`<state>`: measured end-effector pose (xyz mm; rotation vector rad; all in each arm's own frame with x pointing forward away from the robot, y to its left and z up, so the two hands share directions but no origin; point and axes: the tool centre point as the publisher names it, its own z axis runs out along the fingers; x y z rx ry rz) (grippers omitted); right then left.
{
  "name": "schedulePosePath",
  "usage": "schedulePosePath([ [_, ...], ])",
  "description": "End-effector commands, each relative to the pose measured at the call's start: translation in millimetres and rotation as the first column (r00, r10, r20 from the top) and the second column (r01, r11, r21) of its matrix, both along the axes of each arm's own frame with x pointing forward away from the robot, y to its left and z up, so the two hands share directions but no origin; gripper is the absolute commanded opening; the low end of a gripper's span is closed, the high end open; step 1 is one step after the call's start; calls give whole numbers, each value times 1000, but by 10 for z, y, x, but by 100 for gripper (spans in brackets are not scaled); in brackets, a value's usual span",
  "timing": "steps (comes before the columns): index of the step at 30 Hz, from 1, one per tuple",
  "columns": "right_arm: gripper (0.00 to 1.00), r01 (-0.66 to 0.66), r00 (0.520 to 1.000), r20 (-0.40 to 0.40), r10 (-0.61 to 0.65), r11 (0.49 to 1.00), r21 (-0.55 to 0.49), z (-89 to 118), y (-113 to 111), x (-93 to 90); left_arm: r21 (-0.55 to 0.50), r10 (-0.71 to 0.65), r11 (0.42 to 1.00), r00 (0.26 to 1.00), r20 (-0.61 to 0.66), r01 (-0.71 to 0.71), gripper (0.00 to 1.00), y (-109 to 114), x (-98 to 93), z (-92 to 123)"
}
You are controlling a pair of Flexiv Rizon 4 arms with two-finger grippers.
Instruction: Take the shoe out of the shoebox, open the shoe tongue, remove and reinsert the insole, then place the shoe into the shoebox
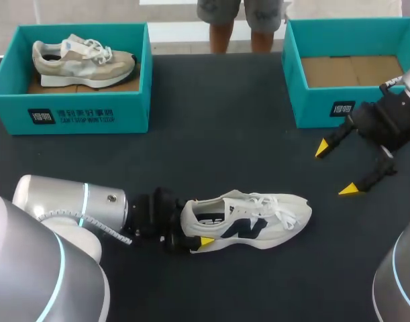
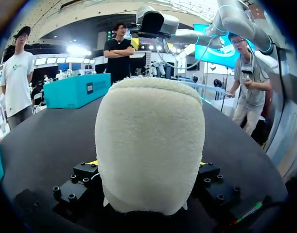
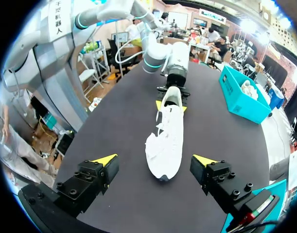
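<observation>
White dark-logoed shoe (image 1: 258, 218) in left hand (image 1: 196, 226)

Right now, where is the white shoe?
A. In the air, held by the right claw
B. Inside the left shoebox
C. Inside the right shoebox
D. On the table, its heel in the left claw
D: the white shoe lies on the table with the left claw closed on both sides of its heel, while the right claw is open and apart from it.
</observation>
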<state>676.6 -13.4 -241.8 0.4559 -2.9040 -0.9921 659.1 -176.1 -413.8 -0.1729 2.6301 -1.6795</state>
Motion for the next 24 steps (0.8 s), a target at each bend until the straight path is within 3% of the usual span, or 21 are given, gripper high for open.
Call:
schedulePosePath([
  [1,100,1,1000,0,-1,1000,-2,-6,4,-3,3,0,1000,1000,-1,0,0,25,-17,-32],
  [18,100,1,1000,0,-1,1000,-2,-6,4,-3,3,0,1000,1000,-1,0,0,25,-17,-32],
  [24,100,110,993,-41,-109,993,34,-65,325,-141,3,0,1000,1000,-1,0,0,25,-17,-32],
])
